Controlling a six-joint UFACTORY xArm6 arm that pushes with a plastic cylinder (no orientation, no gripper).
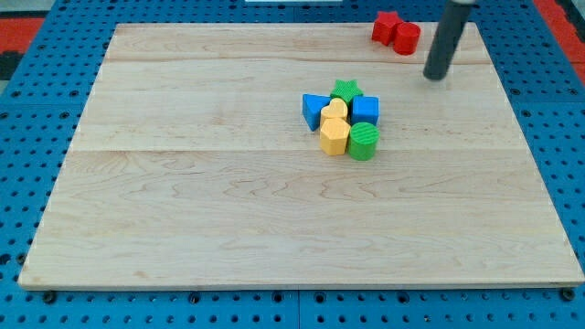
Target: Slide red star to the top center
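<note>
Red star [386,27] sits at board's [183,228] 1 o'clock edge, touching red cylinder [407,38] on its right side. My tip [438,76] is at 4 o'clock of both, near, not touching; likely lined up to shove the star toward 9 o'clock, top center. No pincer, only a rod. Center cluster: green star [346,89], blue triangle [314,110], blue cube [366,110], yellow heart [335,111], yellow hexagon [334,136], green cylinder [363,141]. No writing visible.

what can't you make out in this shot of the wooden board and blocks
- Camera view: the dark rod's upper part, cut off by the top edge; my tip shows, right of the red blocks.
- Red star block: partly covered by the red cylinder block.
- Yellow heart block: base hidden behind the yellow hexagonal block.
</note>
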